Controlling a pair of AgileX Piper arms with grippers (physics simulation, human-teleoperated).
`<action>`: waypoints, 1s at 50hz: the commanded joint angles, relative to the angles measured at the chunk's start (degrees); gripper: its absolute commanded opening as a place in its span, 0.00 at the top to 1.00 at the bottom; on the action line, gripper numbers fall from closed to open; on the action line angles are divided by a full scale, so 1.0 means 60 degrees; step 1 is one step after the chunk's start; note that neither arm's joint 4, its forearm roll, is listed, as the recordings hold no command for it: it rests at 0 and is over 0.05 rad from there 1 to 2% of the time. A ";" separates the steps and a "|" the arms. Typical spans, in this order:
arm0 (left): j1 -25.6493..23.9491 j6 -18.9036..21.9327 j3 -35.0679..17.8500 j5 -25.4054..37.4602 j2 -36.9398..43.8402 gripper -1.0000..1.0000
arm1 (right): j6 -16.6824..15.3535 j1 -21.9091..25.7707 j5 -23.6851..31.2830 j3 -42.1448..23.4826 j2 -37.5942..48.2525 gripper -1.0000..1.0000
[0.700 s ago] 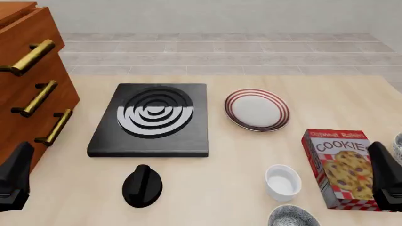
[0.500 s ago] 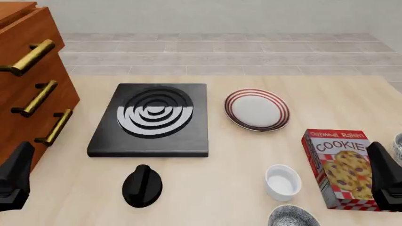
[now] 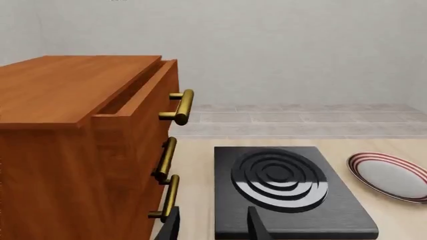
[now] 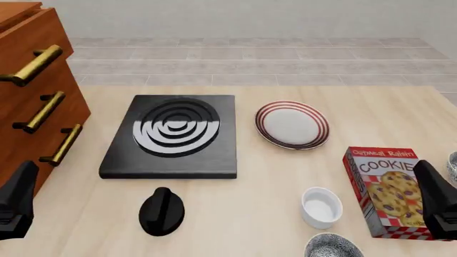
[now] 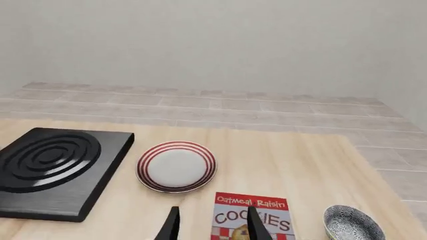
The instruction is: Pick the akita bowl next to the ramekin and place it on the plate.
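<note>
At the tabletop's (image 4: 250, 214) near edge, the akita bowl (image 4: 333, 247) is sitting just beside the ramekin (image 4: 321, 206), well apart from the plate (image 4: 292, 125) lying past the cookie box (image 4: 382, 187). Both the left gripper (image 3: 212, 227) and the right gripper (image 5: 212, 225) are hovering with fingers parted, holding nothing.

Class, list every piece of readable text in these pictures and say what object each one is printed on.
"Oatmeal Raisin": small white lettering at the top of the cookie box.
"COOKIE": large lettering just below it on the same box; the right gripper covers where the word ends.
No other object shows any writing.
</note>
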 commanded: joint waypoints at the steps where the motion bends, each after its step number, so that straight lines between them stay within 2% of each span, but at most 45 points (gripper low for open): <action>1: 0.0016 -0.0012 0.0000 -0.0026 -0.0013 0.00 | -0.0083 0.0485 0.1134 -0.0908 0.0296 0.00; 3: 0.0010 -0.0005 0.0000 -0.0027 -0.0013 0.00 | -0.0354 0.0503 0.1334 -0.1071 0.0173 0.00; 4: 0.0013 0.0001 -0.0001 -0.0021 -0.0012 0.00 | -0.0058 0.0582 0.1413 -0.1176 0.0293 0.00; 5: 0.0015 0.0009 -0.0001 -0.0026 -0.0013 0.00 | -0.0077 0.0698 0.1612 -0.1339 0.0287 0.00; 7: 0.0023 -0.0008 0.0000 -0.0022 -0.0012 0.00 | -0.0420 0.0789 0.1758 -0.1433 0.0268 0.00; 12: 0.0025 -0.0008 0.0000 -0.0035 -0.0015 0.00 | -0.0344 0.0961 0.2073 -0.1794 0.0606 0.00; 14: 0.0020 -0.0003 0.0000 -0.0027 -0.0013 0.00 | -0.0407 0.1049 0.2283 -0.1946 0.0658 0.00; 15: 0.0017 0.0004 -0.0001 -0.0026 -0.0013 0.00 | -0.0636 0.1054 0.2313 -0.1981 0.0635 0.00; 18: 0.0008 0.0027 -0.0001 -0.0016 -0.0010 0.00 | -0.0622 0.1143 0.2490 -0.2098 0.0813 0.00; 19: 0.0021 -0.0008 -0.0001 -0.0012 -0.0009 0.00 | -0.0770 0.1202 0.2605 -0.2137 0.0898 0.00; 21: 0.0018 -0.0006 -0.0001 -0.0013 -0.0009 0.00 | -0.0612 0.1274 0.2778 -0.2191 0.0979 0.00; 23: 0.0008 -0.0001 -0.0001 -0.0011 -0.0008 0.00 | -0.0712 0.1286 0.2779 -0.2226 0.1127 0.00; 24: -0.0003 0.0010 -0.0001 -0.0016 -0.0010 0.00 | -0.0980 0.1205 0.2749 -0.2196 0.1283 0.00; 26: -0.0001 -0.0002 -0.0001 -0.0015 -0.0009 0.00 | -0.0884 0.1218 0.2840 -0.2260 0.1354 0.00; 28: -0.0004 -0.0009 0.0000 -0.0019 -0.0011 0.00 | -0.1044 0.1207 0.2902 -0.2339 0.1485 0.00; 36: -0.0007 -0.0007 0.0000 -0.0022 -0.0011 0.00 | -0.0779 0.1267 0.3511 -0.2739 0.1756 0.00; 40: -0.0015 -0.0005 0.0000 -0.0022 -0.0012 0.00 | -0.1036 0.1216 0.3721 -0.2854 0.1933 0.00; 44: -0.0022 -0.0021 0.0000 -0.0031 -0.0014 0.00 | -0.0887 0.1265 0.4094 -0.3064 0.1975 0.00; 48: -0.0052 -0.0009 0.0000 -0.0015 -0.0009 0.00 | -0.0987 0.1260 0.4339 -0.3312 0.2090 0.00; 50: -0.0067 0.0000 -0.0001 -0.0013 -0.0008 0.00 | -0.0787 0.1330 0.4438 -0.3422 0.2237 0.00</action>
